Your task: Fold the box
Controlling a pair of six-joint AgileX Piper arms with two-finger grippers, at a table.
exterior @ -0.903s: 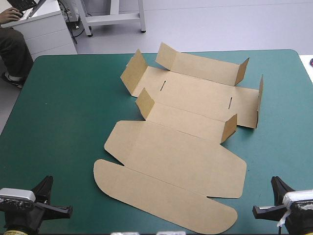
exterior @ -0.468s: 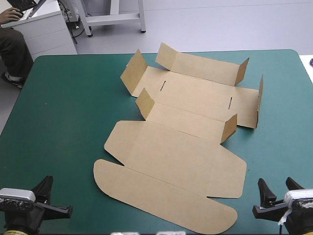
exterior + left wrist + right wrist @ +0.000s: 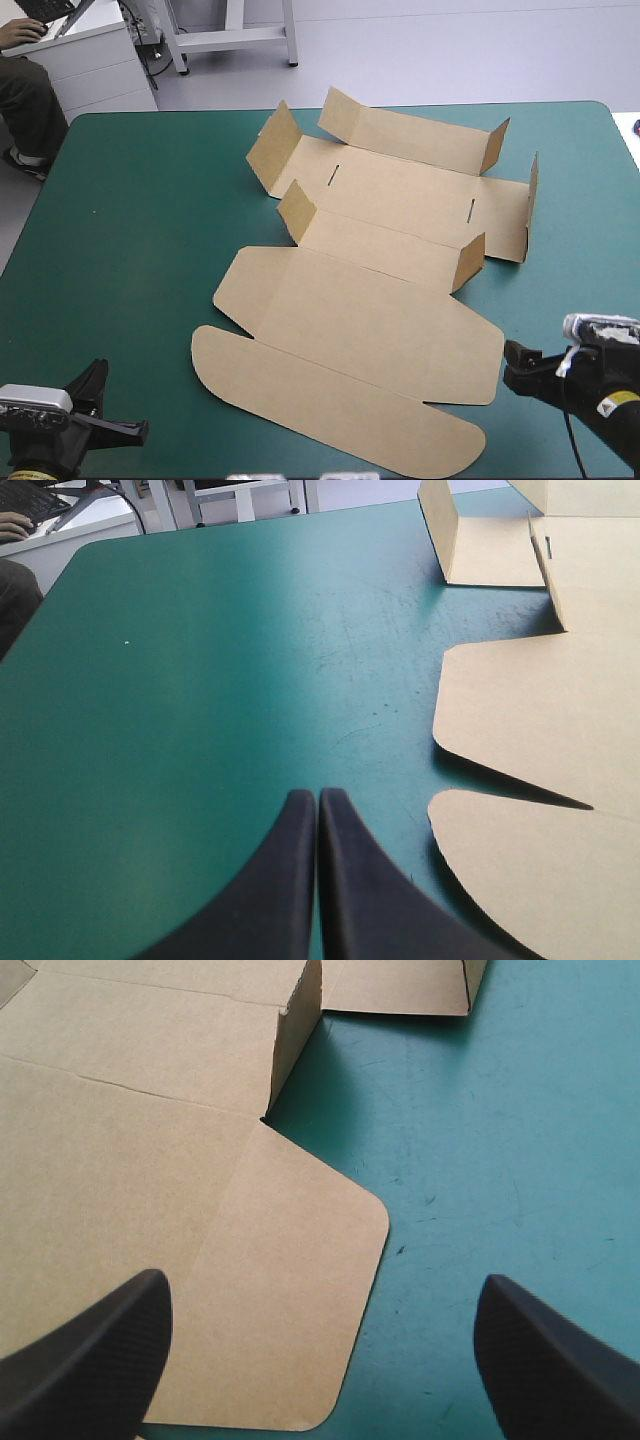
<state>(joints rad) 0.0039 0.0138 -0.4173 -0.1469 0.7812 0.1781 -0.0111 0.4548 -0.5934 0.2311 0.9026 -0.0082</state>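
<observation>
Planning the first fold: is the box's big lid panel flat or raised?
Flat: the lid panel lies on the teal-green cover; flaps beyond it stand raised.

Broad black fin-shaped jaws, finely textured; small yellow label on the right arm.

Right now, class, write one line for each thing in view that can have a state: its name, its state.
box: unfolded, lid panels flat, far wall and small flaps raised.
left tool: shut, empty, beside the box.
right tool: open, empty, at the box's rounded corner.
</observation>
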